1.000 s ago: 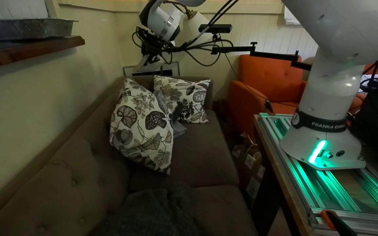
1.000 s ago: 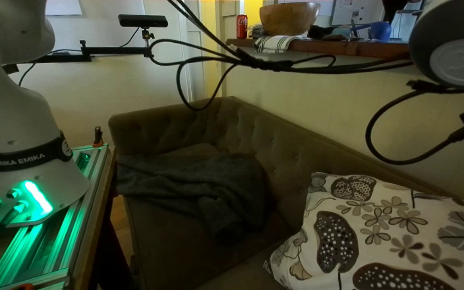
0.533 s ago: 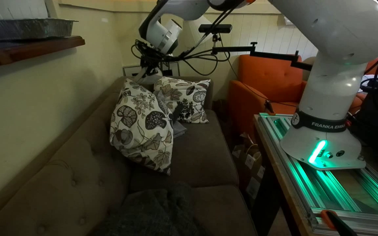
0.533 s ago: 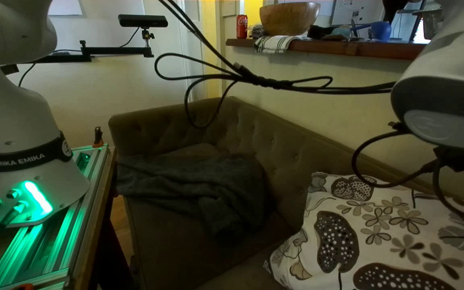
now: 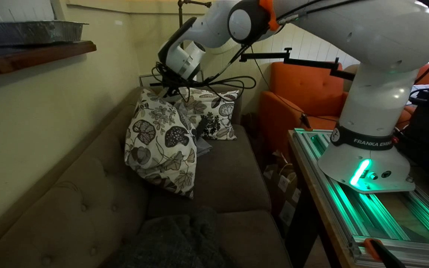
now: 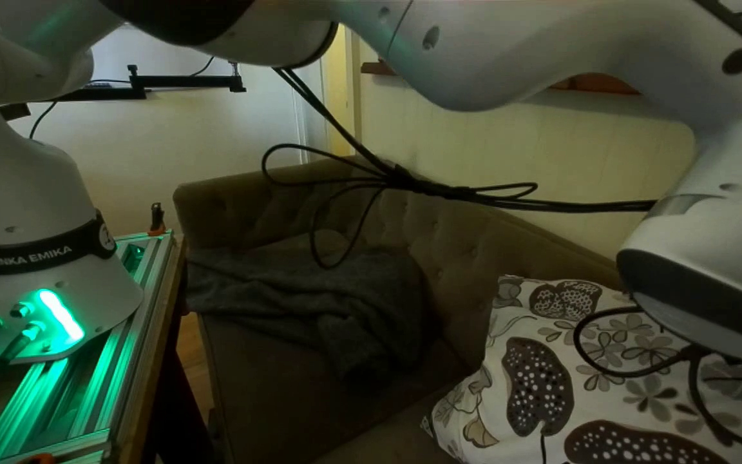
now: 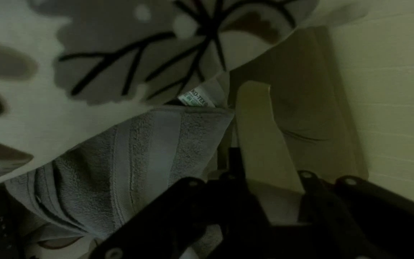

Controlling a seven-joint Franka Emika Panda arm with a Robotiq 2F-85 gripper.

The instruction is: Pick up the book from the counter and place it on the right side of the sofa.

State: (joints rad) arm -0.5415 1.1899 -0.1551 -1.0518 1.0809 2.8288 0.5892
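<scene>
A: What has shifted since the earlier frames?

B: The hand (image 7: 270,172). It has come lower; in an exterior view it is mostly hidden behind the front floral cushion (image 5: 162,145), near the far corner of the sofa (image 5: 229,178), where backrest meets armrest.

A: Has it let go?

B: No, it's clamped on the pale book (image 7: 259,129). A second ago that showed above the cushions; the wrist view now has it between cushion and panelled wall (image 7: 390,108), beside a grey towel (image 7: 156,154). Whether it touches the sofa, I can't tell.

A: Anything newly covered?

B: The arm (image 6: 506,45) hides the Coca-Cola can and wooden bowl seen earlier on the counter (image 6: 593,84).

A: Any writing?

B: FRANKA EMIKA on the black band (image 5: 363,139) round the arm's base, and "KO-TEX" on a small tag (image 7: 197,98) at the towel's upper edge, its beginning hidden.
</scene>
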